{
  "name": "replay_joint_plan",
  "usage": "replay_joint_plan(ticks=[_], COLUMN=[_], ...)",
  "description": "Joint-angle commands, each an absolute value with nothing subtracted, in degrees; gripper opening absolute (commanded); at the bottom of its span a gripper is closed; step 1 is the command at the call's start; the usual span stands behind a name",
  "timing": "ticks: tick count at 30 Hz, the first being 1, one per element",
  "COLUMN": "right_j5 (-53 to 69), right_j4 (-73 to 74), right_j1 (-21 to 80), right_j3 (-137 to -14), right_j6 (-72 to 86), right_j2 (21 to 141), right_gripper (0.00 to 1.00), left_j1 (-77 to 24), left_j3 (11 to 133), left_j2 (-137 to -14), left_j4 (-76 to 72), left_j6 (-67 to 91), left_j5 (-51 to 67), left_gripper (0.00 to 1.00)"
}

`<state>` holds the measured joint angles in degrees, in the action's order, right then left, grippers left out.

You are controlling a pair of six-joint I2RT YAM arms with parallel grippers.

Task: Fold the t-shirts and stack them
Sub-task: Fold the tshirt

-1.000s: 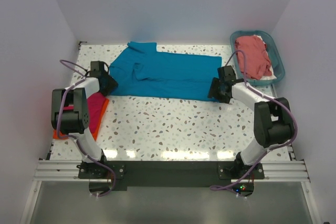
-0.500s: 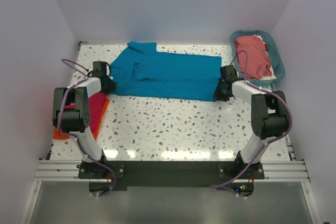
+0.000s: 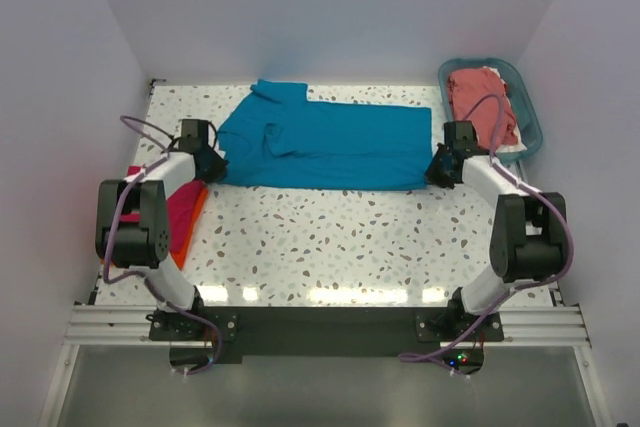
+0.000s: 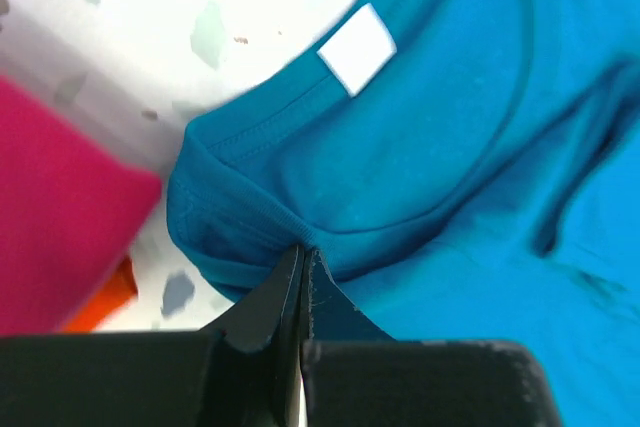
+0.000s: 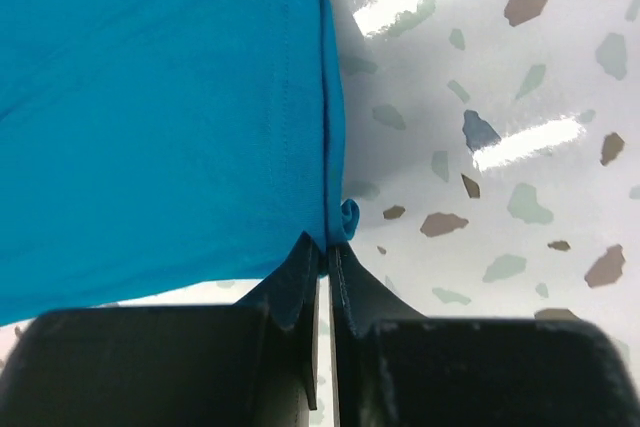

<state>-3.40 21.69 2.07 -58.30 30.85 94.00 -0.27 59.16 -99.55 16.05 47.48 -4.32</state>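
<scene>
A teal blue t-shirt [image 3: 325, 145] lies stretched across the back of the table. My left gripper [image 3: 212, 169] is shut on its collar end [image 4: 300, 237], near the white label [image 4: 357, 48]. My right gripper [image 3: 437, 173] is shut on the hem corner [image 5: 328, 232] at the right end. A folded hot pink t-shirt [image 3: 181, 209] lies on an orange one [image 3: 196, 215] at the left edge, beside the left arm. A salmon-red t-shirt [image 3: 483, 107] sits in the basket.
The teal plastic basket [image 3: 529, 113] stands at the back right corner, just behind the right arm. White walls close in the table on three sides. The speckled tabletop [image 3: 330, 237] stretches in front of the shirt.
Both grippers have shut on the teal shirt's ends. The right gripper has moved right and the shirt has slid a little the same way.
</scene>
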Motion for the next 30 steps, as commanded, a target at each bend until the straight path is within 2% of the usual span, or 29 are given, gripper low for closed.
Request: replay_joint_plan(ticks=[1,17,18,19,20,21,23,25,26,30], right_j5=[-4.13,2.2,2.02,2.11,2.54,2.72,5.44,0.75,-1.21,-6.68], right_j4=[23.11,28.56,28.83,29.18,29.35,29.18,28.04,28.73,28.91,25.68], right_j1=[1.06,-10.28,-10.28,-10.28,-10.28,-10.2,-8.45,-4.07,2.92,18.43], right_j3=[-56.09,-43.33,-42.81,-42.63,-42.54,-42.71,-43.06,-46.04,-47.36,-55.96], right_j6=[30.32,30.67,30.41,30.15,29.8,28.49,27.34,26.72,26.63,26.72], right_j2=[88.95,70.59,69.88,68.48,67.94,67.42,66.45,66.53,67.14,73.46], right_gripper=[0.0,0.0,0.12,0.22,0.28,0.42,0.51,0.56,0.57,0.56], left_j1=[-0.88,-1.93,-1.93,-1.93,-1.93,-1.93,-1.93,-1.93,-1.93,-1.93], left_j3=[55.39,29.54,28.92,28.31,28.39,28.74,30.4,32.33,32.87,37.17], left_j2=[-90.46,-61.19,-59.87,-57.85,-56.96,-56.26,-54.85,-55.28,-55.89,-63.79], left_j4=[17.49,21.97,22.23,23.11,23.55,23.99,23.47,21.9,20.67,15.04], left_j6=[50.45,53.35,53.0,52.21,51.6,50.9,48.09,46.76,46.15,42.99], left_j5=[-5.27,-2.82,-2.29,-1.94,-1.93,-2.19,-2.55,-3.42,-3.17,1.39], left_gripper=[0.0,0.0,0.05,0.14,0.36,0.45,0.57,0.57,0.55,0.37])
